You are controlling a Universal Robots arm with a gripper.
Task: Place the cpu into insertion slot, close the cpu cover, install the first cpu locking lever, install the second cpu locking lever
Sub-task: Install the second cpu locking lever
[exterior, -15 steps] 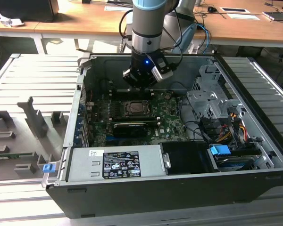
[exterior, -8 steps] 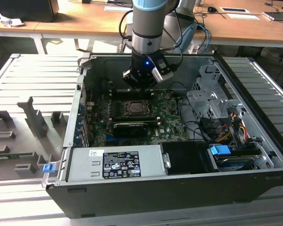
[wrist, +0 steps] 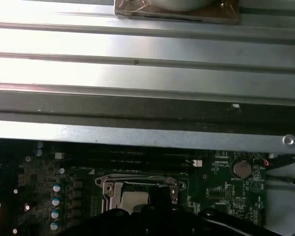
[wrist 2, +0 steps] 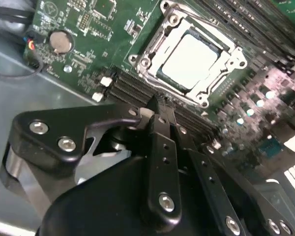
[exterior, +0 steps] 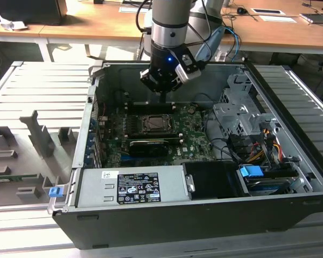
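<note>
The cpu (wrist 2: pixel 191 59) shows its pale silver top, lying flat inside the insertion slot (exterior: pixel 142 124) on the green motherboard (exterior: pixel 191 131). The cpu cover (wrist 2: pixel 230 60), a grey metal frame, lies down around the chip. How the locking levers stand I cannot tell. My gripper (exterior: pixel 162 99) hangs above the board just behind the socket, toward the case's back wall. In the second wrist view its black fingers (wrist 2: pixel 160 128) are pressed together and the gripper (wrist 2: pixel 156 104) holds nothing. In the first wrist view the cpu (wrist: pixel 134 199) sits just beyond the dark gripper (wrist: pixel 160 196).
A long black card (exterior: pixel 149 145) lies in front of the socket, and a grey power supply (exterior: pixel 132 188) nearer still. A metal drive cage (exterior: pixel 237 115) and coloured cables (exterior: pixel 264 145) fill the exterior view's right. A coin cell (wrist 2: pixel 60 42) and memory slots (wrist 2: pixel 132 91) are close by.
</note>
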